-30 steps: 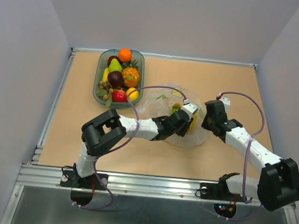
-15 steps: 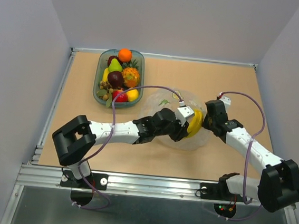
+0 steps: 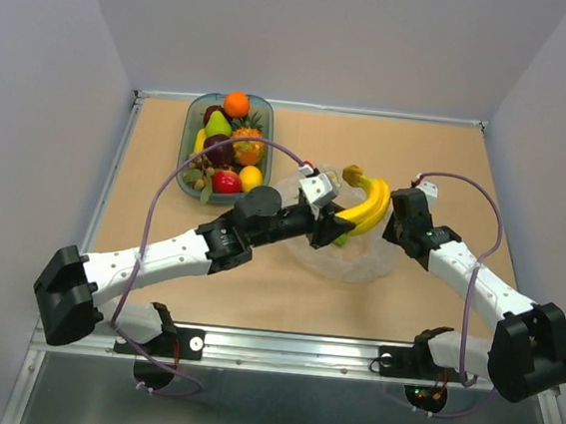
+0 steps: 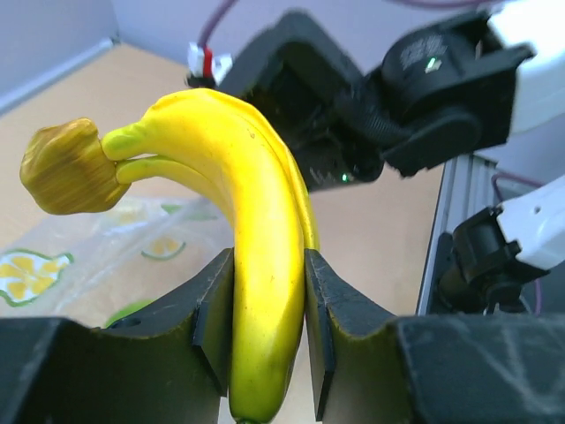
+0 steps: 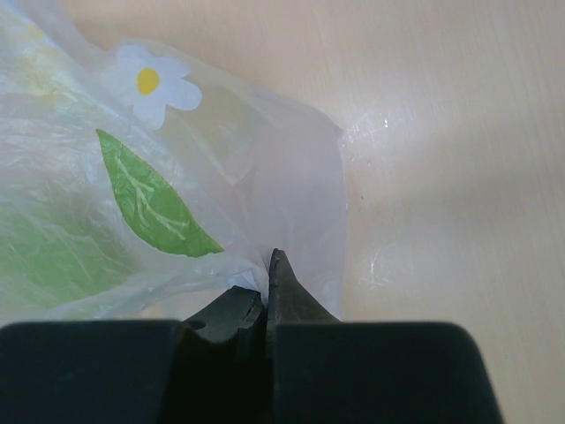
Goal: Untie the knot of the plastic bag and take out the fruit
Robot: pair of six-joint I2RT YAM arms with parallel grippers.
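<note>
Yellow, the banana (image 4: 265, 221) is clamped between the part-closed jaws of the left gripper (image 4: 268, 291), held above the plastic bag (image 3: 353, 264) spread just below it; the bag's edge is pinched in the tightly closed right gripper (image 5: 267, 283) alongside.

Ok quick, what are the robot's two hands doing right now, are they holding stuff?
Left gripper: closed on the banana.
Right gripper: shut, pinching the edge of the plastic bag.
</note>
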